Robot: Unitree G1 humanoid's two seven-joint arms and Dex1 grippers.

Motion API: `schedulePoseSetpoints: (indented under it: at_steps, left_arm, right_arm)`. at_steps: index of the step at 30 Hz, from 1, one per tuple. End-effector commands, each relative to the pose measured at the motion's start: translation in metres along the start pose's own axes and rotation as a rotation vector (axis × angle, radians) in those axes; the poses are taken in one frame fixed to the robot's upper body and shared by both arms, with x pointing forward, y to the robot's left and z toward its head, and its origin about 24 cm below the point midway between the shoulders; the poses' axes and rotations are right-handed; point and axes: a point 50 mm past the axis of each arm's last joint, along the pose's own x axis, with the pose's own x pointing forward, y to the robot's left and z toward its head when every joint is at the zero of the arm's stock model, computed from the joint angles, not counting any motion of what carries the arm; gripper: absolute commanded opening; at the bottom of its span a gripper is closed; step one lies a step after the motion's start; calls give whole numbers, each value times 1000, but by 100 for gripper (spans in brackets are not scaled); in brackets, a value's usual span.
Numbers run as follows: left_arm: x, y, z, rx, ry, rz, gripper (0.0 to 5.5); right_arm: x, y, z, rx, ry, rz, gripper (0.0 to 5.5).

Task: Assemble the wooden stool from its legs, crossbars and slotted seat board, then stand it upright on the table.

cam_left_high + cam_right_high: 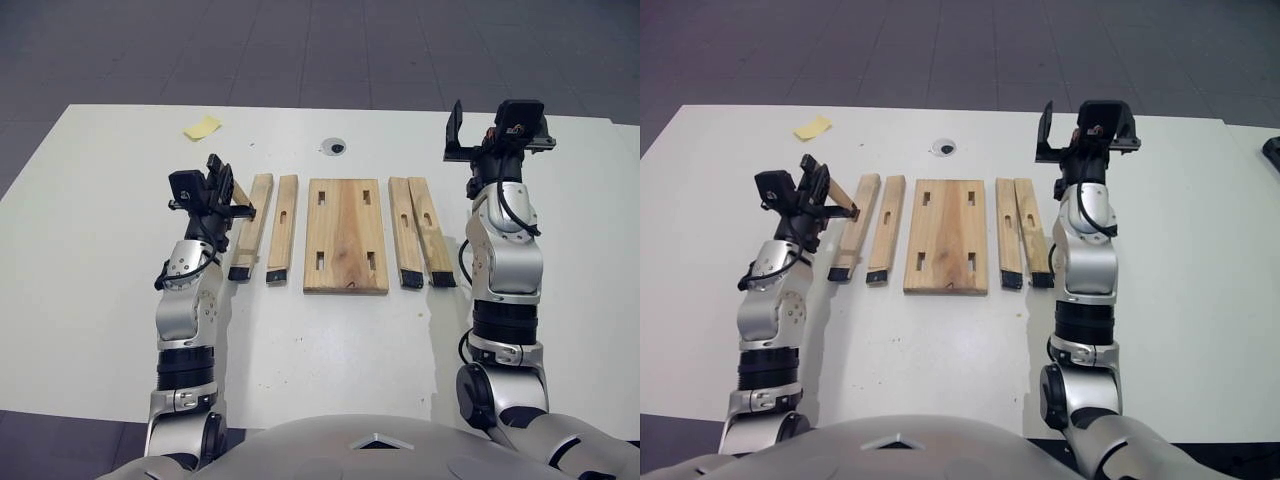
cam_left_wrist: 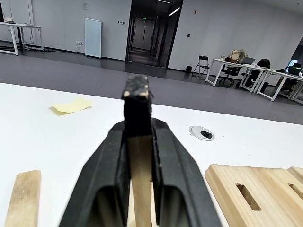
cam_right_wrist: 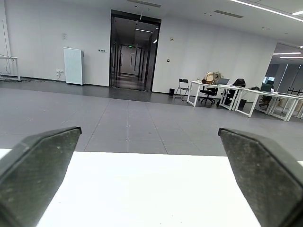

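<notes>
One leg (image 2: 140,165) clamped in left claw (image 1: 226,190) | right claw (image 3: 149,135) spread wide | seat board (image 1: 346,235) flat

The seat board (image 1: 345,235) lies flat in the middle of the table (image 1: 100,250). It is a pale wooden rectangle with four small slots, two near its far end and two near its near end. Just beside it, the left pair of bars (image 1: 283,228) lies flat, the two close together and running from far to near, with black caps on the near ends. The right pair of bars (image 1: 403,232) lies the same way, the two almost touching, each with a slot. A fifth stick (image 2: 140,184), pale with a black tip, is clamped in the left gripper (image 1: 222,195) above the table; it is perhaps a leg.
</notes>
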Motion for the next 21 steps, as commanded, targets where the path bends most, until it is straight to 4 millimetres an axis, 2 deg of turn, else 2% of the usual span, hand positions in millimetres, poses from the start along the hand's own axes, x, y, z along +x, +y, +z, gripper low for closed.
schedulePoseSetpoints:
  at_steps: [1,10,21]
  left_arm:
    - [0,-1,0,-4,8,-10,42]
    - [-9,7,-14,4,70,-1,42]
    - [-13,15,-14,-6,71,38,42]
  right_arm:
    - [-1,0,1,5,-5,-2,540]
    - [-2,1,-1,6,3,1,540]
    - [-5,1,-3,13,10,-2,540]
